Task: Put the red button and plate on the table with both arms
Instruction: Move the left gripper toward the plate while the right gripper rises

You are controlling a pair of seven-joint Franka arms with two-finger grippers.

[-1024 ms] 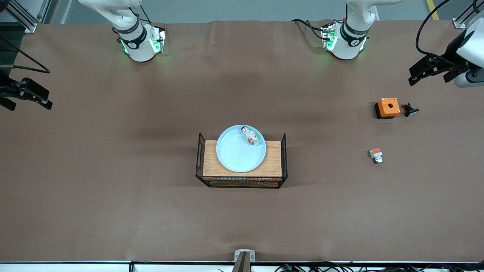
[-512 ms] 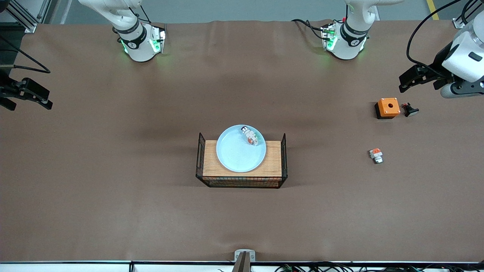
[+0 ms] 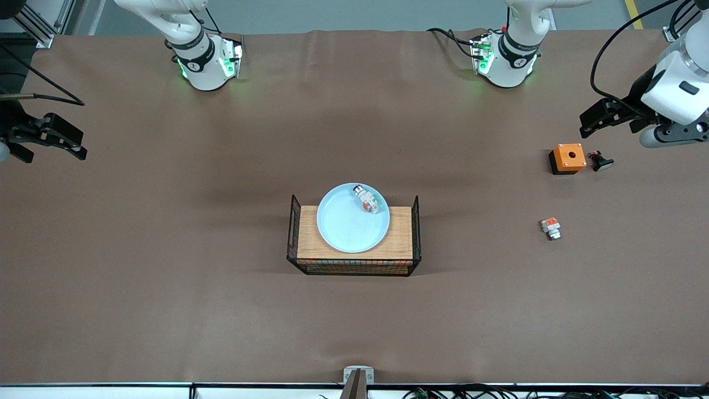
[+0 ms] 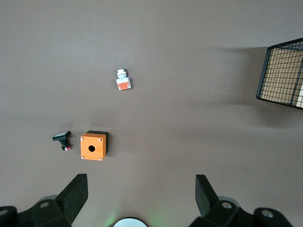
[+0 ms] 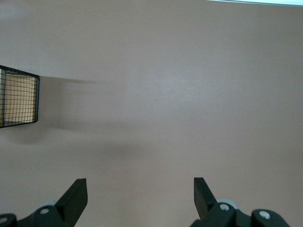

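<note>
The pale blue plate [image 3: 349, 224] rests on a small wooden-topped wire rack [image 3: 354, 267] in the middle of the brown table [image 3: 166, 249]. The red button [image 3: 366, 200] lies on the plate near its rim on the side farther from the front camera. My left gripper [image 3: 588, 123] hangs open and empty over the table at the left arm's end, above bare table beside the orange box; the left wrist view shows it open [image 4: 142, 194]. My right gripper [image 3: 75, 145] hangs open and empty over the right arm's end; the right wrist view shows it open [image 5: 140, 194].
An orange box [image 3: 568, 158] with a hole, a black push-button [image 3: 601, 161] and a squat white piece with an orange top [image 3: 550, 228] lie at the left arm's end. The left wrist view shows them [image 4: 93, 144] [image 4: 62, 139] [image 4: 123, 80] and the rack's end [image 4: 284, 75].
The left gripper has moved in over the table toward the middle. The right gripper has shifted slightly toward the middle. Plate and red button have not moved.
</note>
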